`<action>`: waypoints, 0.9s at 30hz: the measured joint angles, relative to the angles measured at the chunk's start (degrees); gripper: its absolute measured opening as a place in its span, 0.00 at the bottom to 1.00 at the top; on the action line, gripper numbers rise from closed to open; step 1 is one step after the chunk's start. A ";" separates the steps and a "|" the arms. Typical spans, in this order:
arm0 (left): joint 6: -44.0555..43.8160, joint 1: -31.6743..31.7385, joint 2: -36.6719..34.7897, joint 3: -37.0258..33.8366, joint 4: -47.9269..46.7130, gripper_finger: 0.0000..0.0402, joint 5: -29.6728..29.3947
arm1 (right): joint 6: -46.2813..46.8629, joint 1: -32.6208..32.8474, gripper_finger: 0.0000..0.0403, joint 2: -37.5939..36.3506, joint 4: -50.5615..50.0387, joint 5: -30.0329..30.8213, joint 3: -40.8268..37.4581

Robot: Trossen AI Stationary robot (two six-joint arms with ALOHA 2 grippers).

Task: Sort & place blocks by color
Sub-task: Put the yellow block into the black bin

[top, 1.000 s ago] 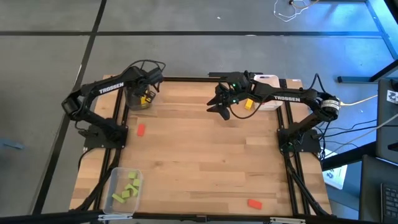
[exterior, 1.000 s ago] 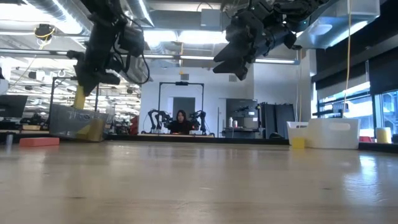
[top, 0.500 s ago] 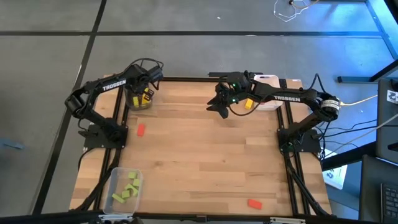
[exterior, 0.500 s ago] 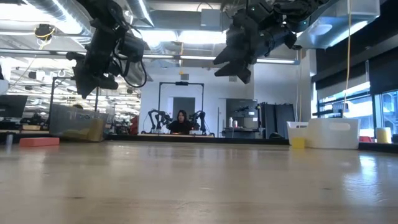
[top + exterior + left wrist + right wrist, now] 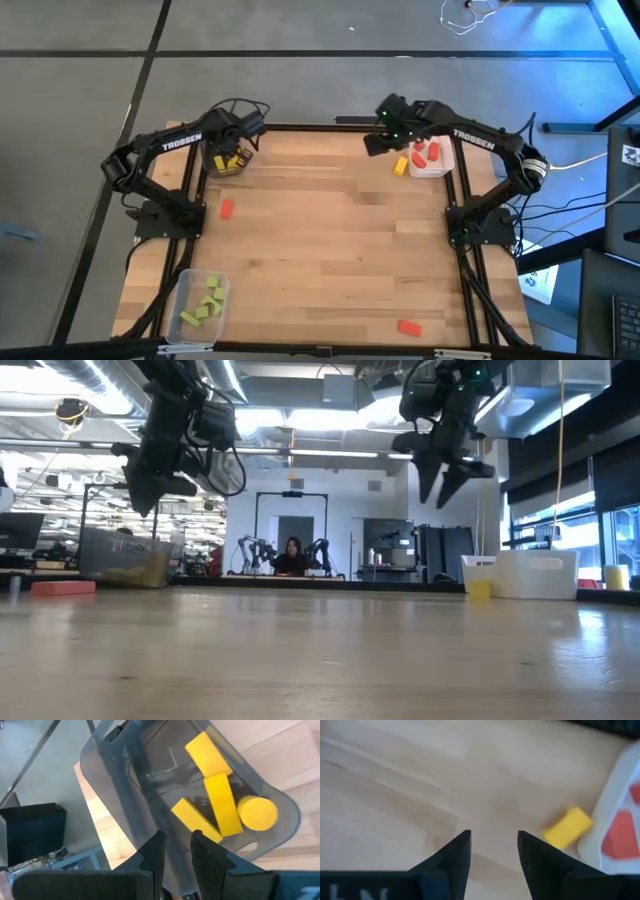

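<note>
My left gripper (image 5: pixel 234 148) (image 5: pixel 177 851) hangs open and empty over the dark grey tray (image 5: pixel 212 166) (image 5: pixel 125 795) at the far left corner. Several yellow blocks (image 5: pixel 220 805) lie in that tray. My right gripper (image 5: pixel 376 144) (image 5: pixel 494 851) is open and empty too. It hovers near the far edge, fingers pointing down (image 5: pixel 444 482). One yellow block (image 5: pixel 400 165) (image 5: pixel 567 833) lies flat on the table beside the white tray (image 5: pixel 441 168) (image 5: pixel 620 785), which holds red blocks (image 5: pixel 427 152). Two red blocks (image 5: pixel 227 208) (image 5: pixel 408 327) lie loose on the table.
A clear tray (image 5: pixel 188 290) with several green blocks (image 5: pixel 204 301) sits at the near left corner. Both arm bases stand at the table's side edges. Bare wood fills the middle of the table (image 5: pixel 330 250). A person (image 5: pixel 291 557) sits far behind the table.
My left gripper let go of a yellow block, which dropped into the dark grey tray, and it stays above the tray. My right gripper moved from the far middle toward the table's right and far edge, nearer the white tray, and turned its fingers downward.
</note>
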 joint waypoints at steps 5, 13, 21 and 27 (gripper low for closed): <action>-0.02 -1.56 0.00 0.00 2.60 0.21 0.00 | 5.32 -1.81 0.40 0.00 -4.72 -1.89 -1.60; 0.42 -2.76 0.00 0.00 7.08 0.21 0.11 | 13.14 -3.58 0.40 0.00 -4.65 -2.93 -7.47; 3.38 -3.38 0.00 0.00 10.99 0.21 0.15 | 17.04 -3.68 0.40 0.02 1.32 -1.02 -15.49; 7.21 -3.44 0.00 0.00 13.71 0.21 0.17 | 19.97 -3.71 0.40 0.02 7.72 2.53 -18.48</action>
